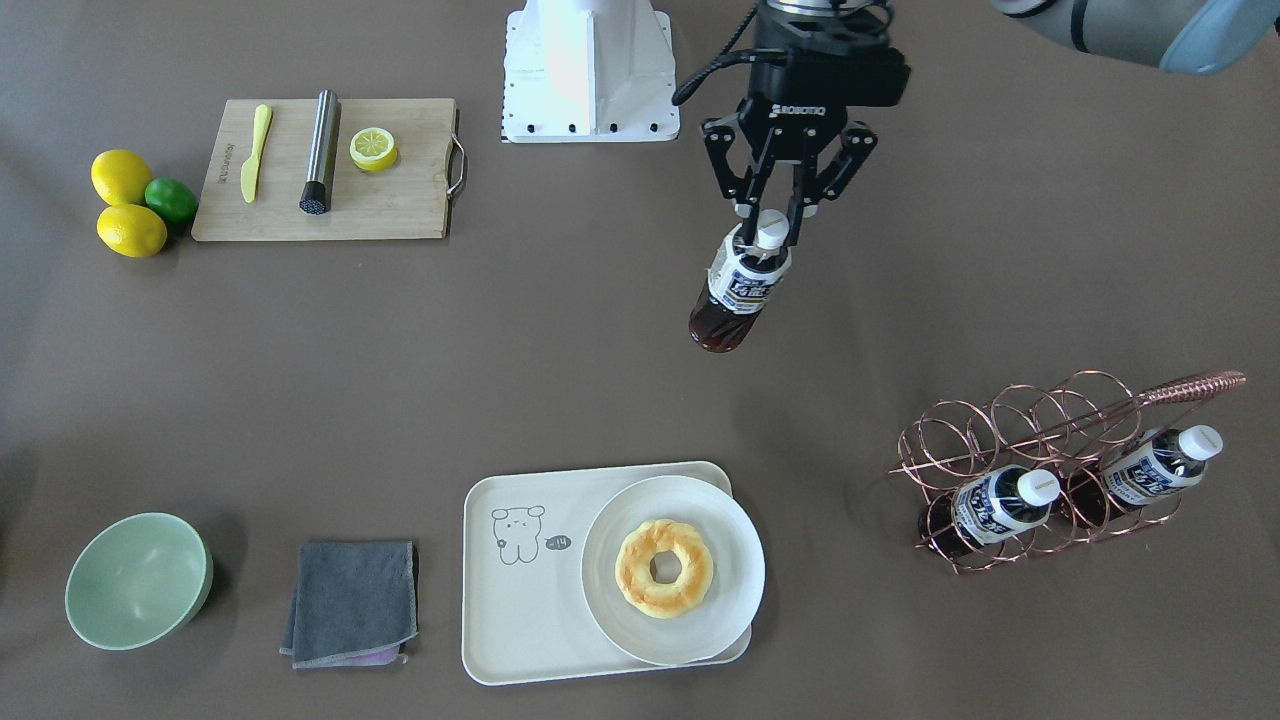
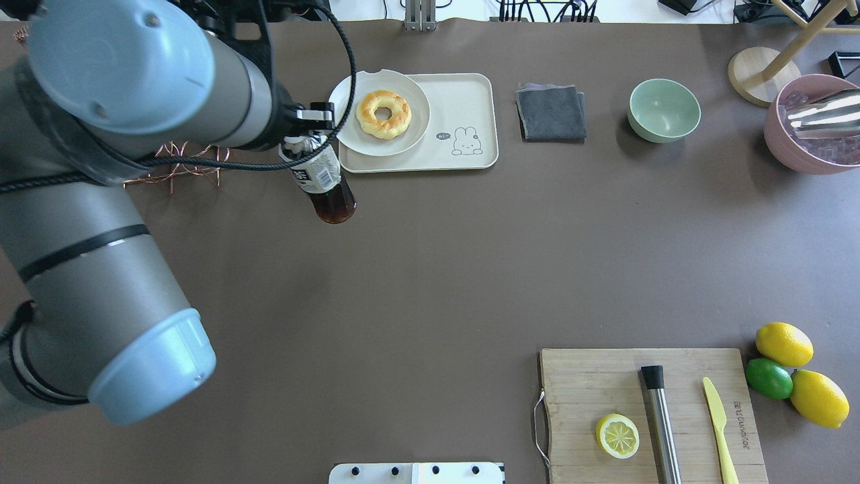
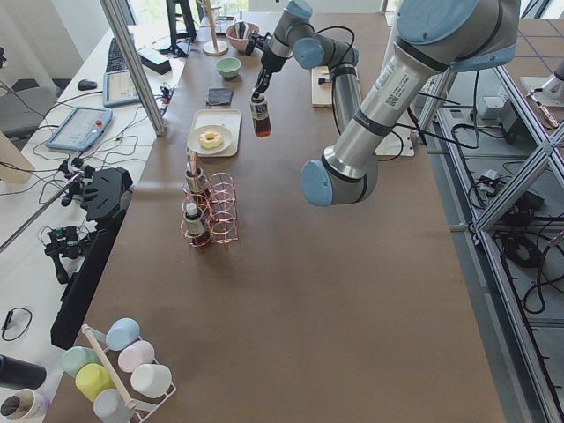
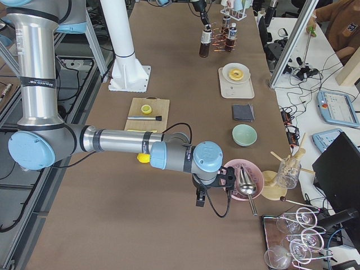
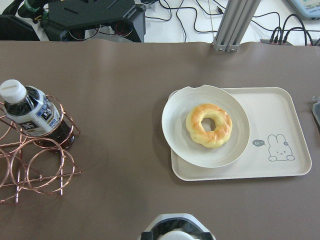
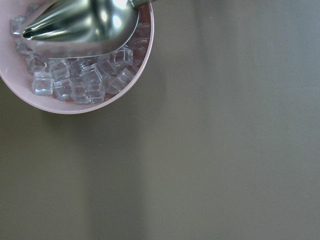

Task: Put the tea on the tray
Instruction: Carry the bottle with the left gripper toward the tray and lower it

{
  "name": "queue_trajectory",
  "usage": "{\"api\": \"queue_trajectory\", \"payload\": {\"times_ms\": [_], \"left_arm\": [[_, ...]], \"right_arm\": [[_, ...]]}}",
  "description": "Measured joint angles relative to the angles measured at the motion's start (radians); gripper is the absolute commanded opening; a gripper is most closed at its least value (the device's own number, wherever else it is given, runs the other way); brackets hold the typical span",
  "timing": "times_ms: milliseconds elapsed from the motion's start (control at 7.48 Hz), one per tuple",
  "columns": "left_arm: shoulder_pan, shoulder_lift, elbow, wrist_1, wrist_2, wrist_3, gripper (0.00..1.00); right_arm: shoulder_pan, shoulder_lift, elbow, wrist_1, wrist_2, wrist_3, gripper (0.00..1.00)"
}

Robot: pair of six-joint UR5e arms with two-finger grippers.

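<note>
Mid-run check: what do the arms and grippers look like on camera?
The left arm and right arm are silver-grey tubes with pale-blue joint caps. The left gripper is black, with linked two-finger jaws, white ROBOTIQ lettering and a black cable looping from its wrist. The right gripper looks black too; finer detail is too small.

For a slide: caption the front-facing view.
Left end effector grips a clear plastic bottle of dark tea above the table, short of the cream rimmed tray.

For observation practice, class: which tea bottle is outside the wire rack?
The tea bottle held at its neck by the left gripper; the other two bottles sit in the copper rack.
</note>
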Motion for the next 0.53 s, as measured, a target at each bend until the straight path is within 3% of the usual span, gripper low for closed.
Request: {"api": "queue_trajectory", "payload": {"times_ms": [534], "left_arm": [[0.246,-0.104,0.108,0.002,0.268,-0.052,0.0]], "right_arm": [[0.0,-0.002,-0.003,0.0,0.0,0.0,1.0]]}}
